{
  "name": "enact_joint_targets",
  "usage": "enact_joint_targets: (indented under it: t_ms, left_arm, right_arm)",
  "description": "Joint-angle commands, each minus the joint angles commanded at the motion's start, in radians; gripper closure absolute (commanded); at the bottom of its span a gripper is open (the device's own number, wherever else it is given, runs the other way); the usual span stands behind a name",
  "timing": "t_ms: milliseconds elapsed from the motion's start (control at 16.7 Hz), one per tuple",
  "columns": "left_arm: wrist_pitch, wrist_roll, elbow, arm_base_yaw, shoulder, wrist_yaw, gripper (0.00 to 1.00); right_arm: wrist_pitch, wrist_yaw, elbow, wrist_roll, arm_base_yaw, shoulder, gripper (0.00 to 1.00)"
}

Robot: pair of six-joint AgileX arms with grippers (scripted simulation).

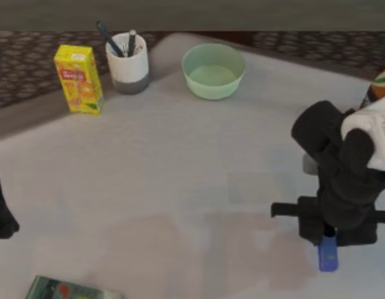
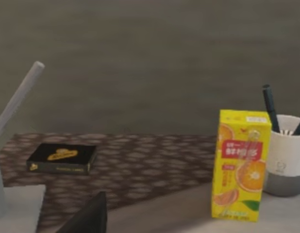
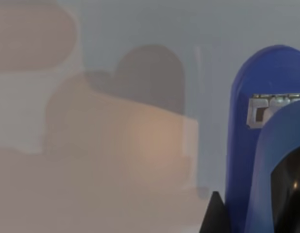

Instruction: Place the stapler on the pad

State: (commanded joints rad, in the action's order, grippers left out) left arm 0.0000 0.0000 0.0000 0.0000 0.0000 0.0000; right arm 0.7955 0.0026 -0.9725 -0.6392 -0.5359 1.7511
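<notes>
Stapler, the small blue elongated one with a black top strip (image 1: 327,253), sits directly under your right end effector (image 1: 329,240) near the bench's right edge, long axis running toward you. You cannot tell its finger state. The thin pale grey rectangular pad (image 1: 253,187) lies to its left; left end effector is partly in view.

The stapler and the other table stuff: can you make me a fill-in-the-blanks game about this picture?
1. The stapler under the right end effector is the colour ____.
2. The pens stand in a white and grey ____ next to the juice box.
3. The bowl at the back of the table is pale ____.
4. The juice box stands ____, not lying flat.

Missing words: blue; cup; green; upright
</notes>
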Motion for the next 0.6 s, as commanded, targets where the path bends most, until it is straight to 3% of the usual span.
enact_joint_targets:
  t_ms: [300,600]
  left_arm:
    - [0.000,0.000,0.000,0.000,0.000,0.000,0.00]
    - [0.000,0.000,0.000,0.000,0.000,0.000,0.00]
  right_arm:
    - [0.225,-0.001,-0.115,0.006,-0.004,-0.104,1.00]
    - [0.246,-0.001,-0.128,0.007,-0.001,-0.120,1.00]
